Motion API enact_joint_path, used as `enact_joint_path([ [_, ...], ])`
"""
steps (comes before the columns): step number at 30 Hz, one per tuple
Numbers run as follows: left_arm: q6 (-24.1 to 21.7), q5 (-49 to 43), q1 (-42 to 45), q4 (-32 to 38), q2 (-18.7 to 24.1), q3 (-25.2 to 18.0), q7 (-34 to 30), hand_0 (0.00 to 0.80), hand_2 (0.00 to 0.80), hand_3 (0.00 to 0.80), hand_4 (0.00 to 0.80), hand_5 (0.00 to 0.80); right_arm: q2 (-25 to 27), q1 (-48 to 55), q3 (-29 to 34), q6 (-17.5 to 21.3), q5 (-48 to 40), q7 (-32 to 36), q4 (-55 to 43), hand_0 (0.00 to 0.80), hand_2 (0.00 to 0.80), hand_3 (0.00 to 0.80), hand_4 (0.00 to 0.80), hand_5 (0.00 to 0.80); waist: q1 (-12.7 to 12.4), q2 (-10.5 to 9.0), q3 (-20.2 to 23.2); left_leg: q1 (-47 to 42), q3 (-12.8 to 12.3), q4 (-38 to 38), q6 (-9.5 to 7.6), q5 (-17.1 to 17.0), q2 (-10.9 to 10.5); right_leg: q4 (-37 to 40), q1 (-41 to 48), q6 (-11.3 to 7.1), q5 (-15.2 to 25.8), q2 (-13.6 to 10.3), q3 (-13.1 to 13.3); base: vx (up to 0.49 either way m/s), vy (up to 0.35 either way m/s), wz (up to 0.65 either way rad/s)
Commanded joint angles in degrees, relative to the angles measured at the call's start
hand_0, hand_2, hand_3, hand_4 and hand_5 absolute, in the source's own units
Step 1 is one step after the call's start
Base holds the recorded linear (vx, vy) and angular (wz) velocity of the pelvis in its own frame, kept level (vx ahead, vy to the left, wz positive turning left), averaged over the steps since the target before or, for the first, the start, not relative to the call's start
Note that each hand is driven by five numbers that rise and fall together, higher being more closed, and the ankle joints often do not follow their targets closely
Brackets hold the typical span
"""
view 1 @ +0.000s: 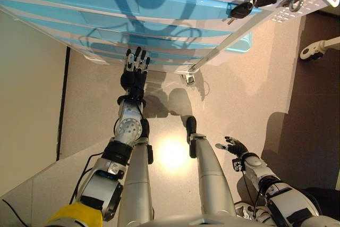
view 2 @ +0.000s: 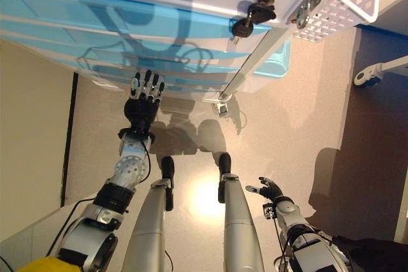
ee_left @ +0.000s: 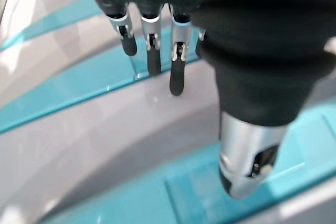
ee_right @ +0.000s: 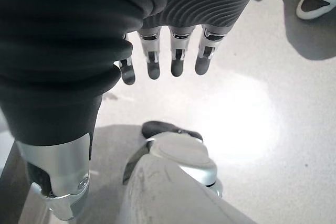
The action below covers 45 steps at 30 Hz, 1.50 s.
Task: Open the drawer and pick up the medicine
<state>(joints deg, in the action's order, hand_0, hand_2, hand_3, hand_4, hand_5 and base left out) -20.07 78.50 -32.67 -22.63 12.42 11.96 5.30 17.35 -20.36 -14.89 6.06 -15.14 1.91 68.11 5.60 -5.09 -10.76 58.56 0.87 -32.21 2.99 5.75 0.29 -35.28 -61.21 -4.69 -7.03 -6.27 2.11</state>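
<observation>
At the cabinet's lower front, the eye views show the left hand (view 1: 136, 66) reaching straight-fingered toward the blue drawers (view 1: 106, 22), all closed; any medicine is hidden. Its wrist view shows relaxed fingers (ee_left: 177, 74) holding nothing. Next, hook a drawer edge. The right hand (ee_right: 163, 61) hangs slack, empty.

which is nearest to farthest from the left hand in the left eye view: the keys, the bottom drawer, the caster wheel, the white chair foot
From the left hand:
1. Bottom drawer: right at the fingertips, lowest blue front of the cabinet.
2. Caster wheel: under the cabinet's corner, to the hand's right.
3. Keys: hanging from the lock on the cabinet's top, up and right.
4. White chair foot: on the floor at the far right.
</observation>
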Motion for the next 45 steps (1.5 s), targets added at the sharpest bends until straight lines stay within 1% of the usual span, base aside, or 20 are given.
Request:
enact_joint_path([
  [1,-8.8,-0.1,-16.2,1.7,3.6,-9.4,-1.2,0.000,0.000,0.000,0.000,0.000,3.2,2.2,-4.3,1.1,0.3,-1.2,1.6,0.000,0.000,0.000,0.000,0.000,0.5,2.71,4.1,0.6,1.3,3.1,-2.57,0.1,-1.7,4.1,0.5,-1.61,4.6,1.2,-1.8,0.015,0.003,-0.05],
  [8,-9.8,-0.3,-17.6,2.4,4.6,-10.0,-0.3,0.000,0.000,0.000,0.000,0.000,3.1,2.5,-4.7,0.8,0.4,-1.4,1.3,0.000,0.000,0.000,0.000,0.000,0.7,2.81,4.2,0.8,1.3,3.4,-2.57,-0.1,-1.8,4.3,0.4,-1.69,4.7,1.0,-1.9,0.002,0.001,0.00],
  [18,-11.5,-0.9,-19.7,4.7,6.0,-9.8,0.9,0.000,0.000,0.000,0.000,0.000,3.2,2.4,-5.4,0.4,1.0,-1.5,1.6,0.000,0.000,0.000,0.000,0.000,0.5,2.92,3.3,-0.9,1.6,7.7,-2.19,-2.1,-2.2,6.3,1.6,-2.15,5.7,0.4,-2.4,-0.002,0.002,0.02],
  [27,-11.5,-1.9,-17.5,6.7,7.9,-11.2,1.1,0.000,0.000,0.000,0.000,0.000,3.5,3.1,-5.0,0.2,1.4,-1.3,2.0,0.000,0.000,0.000,0.000,0.000,0.3,3.35,4.0,-0.4,2.0,7.4,-1.90,-2.4,-2.3,6.5,1.7,-1.72,5.4,0.4,-2.5,0.003,-0.002,0.01],
  [32,-11.2,-2.0,-15.5,7.4,7.9,-11.8,0.6,0.000,0.000,0.000,0.000,0.000,3.4,3.6,-5.0,0.2,1.7,-1.1,2.0,0.000,0.000,0.000,0.000,0.000,-0.1,3.47,4.9,-1.1,2.3,8.4,-1.72,-2.7,-2.1,7.5,2.4,-1.58,5.5,0.7,-2.9,0.003,-0.006,0.01],
  [37,-10.9,-1.0,-14.4,7.3,7.0,-12.1,0.0,0.000,0.000,0.000,0.000,0.000,3.2,3.9,-4.8,0.2,1.6,-1.4,2.1,0.000,0.000,0.000,0.000,0.000,-0.5,3.30,5.3,-3.3,2.9,11.6,-1.38,-4.0,-2.0,9.7,4.3,-1.65,6.0,0.8,-3.6,0.012,-0.025,0.07],
  [45,-9.9,-0.5,-12.3,7.6,6.2,-11.9,-0.8,0.000,0.000,0.000,0.000,0.000,3.5,4.2,-4.2,0.1,1.7,-1.7,2.1,0.000,0.000,0.000,0.000,0.000,-0.6,3.15,5.6,-4.3,3.4,12.6,-1.12,-4.4,-2.1,10.8,5.8,-1.57,6.0,0.6,-4.1,0.024,-0.010,0.06],
])
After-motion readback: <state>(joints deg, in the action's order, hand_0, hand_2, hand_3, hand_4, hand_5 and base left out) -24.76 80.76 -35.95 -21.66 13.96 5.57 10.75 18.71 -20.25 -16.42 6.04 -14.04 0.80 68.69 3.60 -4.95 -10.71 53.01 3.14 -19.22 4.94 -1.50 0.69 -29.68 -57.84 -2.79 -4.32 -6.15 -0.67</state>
